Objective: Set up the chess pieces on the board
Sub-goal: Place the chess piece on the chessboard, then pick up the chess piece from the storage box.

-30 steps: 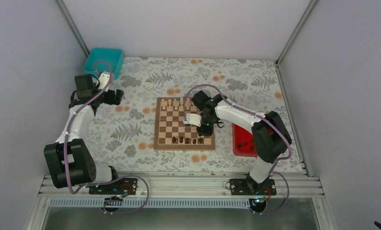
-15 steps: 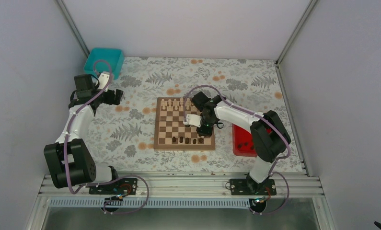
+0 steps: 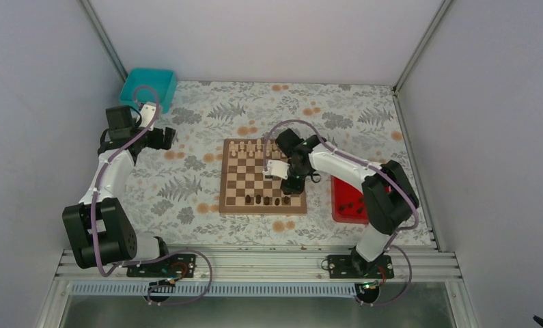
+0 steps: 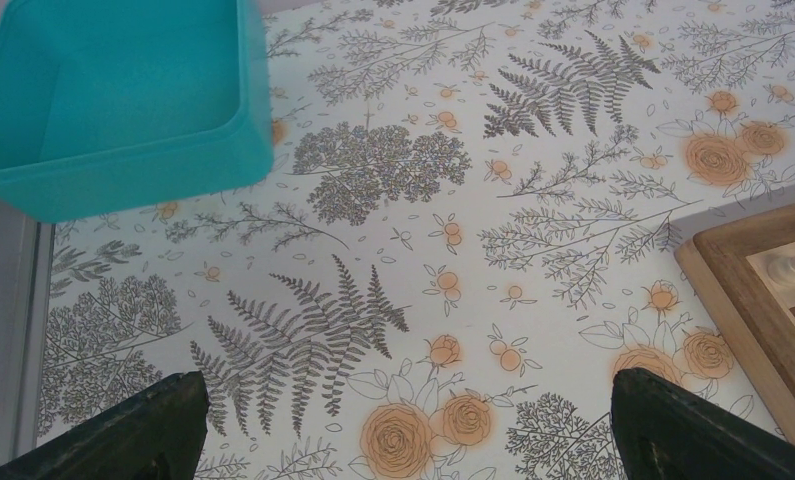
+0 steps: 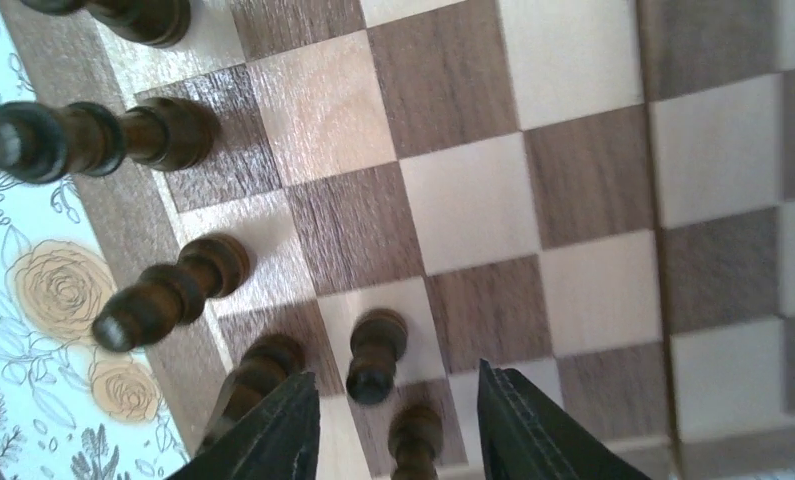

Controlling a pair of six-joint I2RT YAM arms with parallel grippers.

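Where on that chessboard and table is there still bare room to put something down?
Free: the square wooden chessboard's middle rows, between the pale cream pieces at its far edge and the tiny dark pieces near; also the floral tablecloth left of its rim. Crowded: the near-right corner, where the right tool hovers over dark pieces.

The board [image 3: 244, 179] lies flat on the table, its squares tan and dark brown inside a brown rim. Dark pieces [image 3: 266, 201] stand upright in a row along its near edge. A pawn [image 5: 373, 355] stands one rank further in.
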